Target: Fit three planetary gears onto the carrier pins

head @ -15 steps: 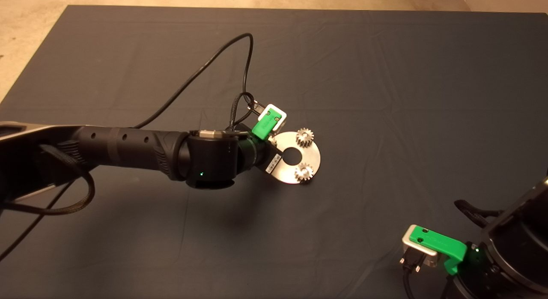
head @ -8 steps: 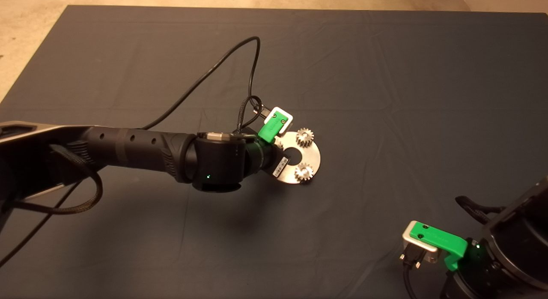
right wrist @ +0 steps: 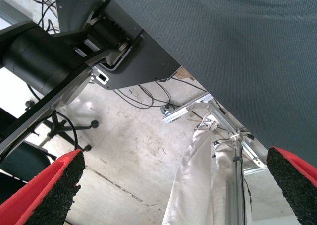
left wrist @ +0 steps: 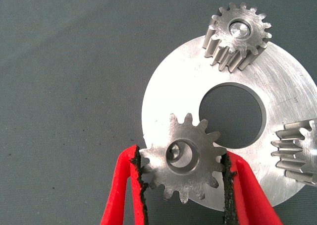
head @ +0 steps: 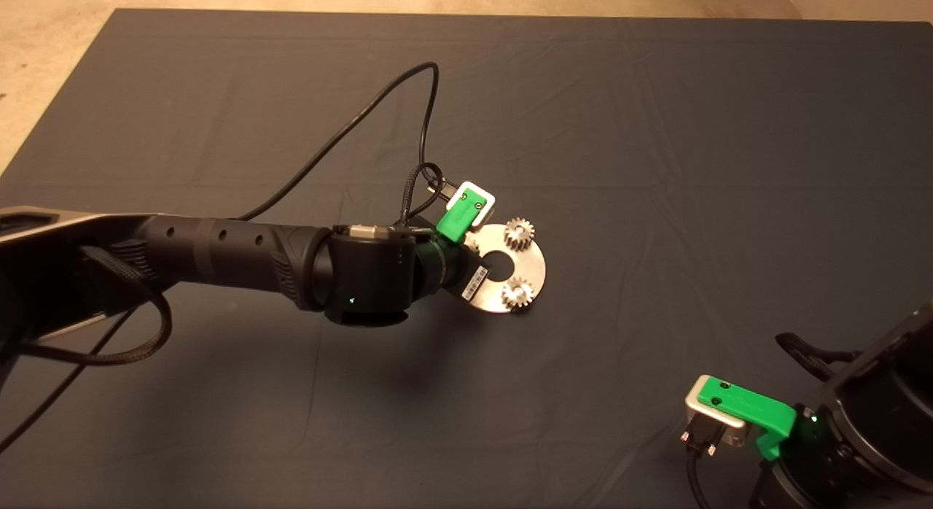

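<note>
My left gripper is shut on a planetary gear, one red finger on each side of its teeth. The gear lies over the near rim of the shiny round disc. A round metal shape shows off-centre in its bore; whether it sits on a carrier pin I cannot tell. A second gear sits on a pin whose top shows in the bore. The third gear is cut off at the picture's edge. From above, the disc carries two gears, and the left wrist hides the held one.
The right gripper is parked at the mat's lower right corner, its view showing the floor, cables and a frame beyond the mat edge. A black cable loops above the left wrist. The dark mat surrounds the disc.
The left arm has shifted a little to the right, bringing the held gear further over the disc; in the last half second it has barely moved. The right arm stayed put.
</note>
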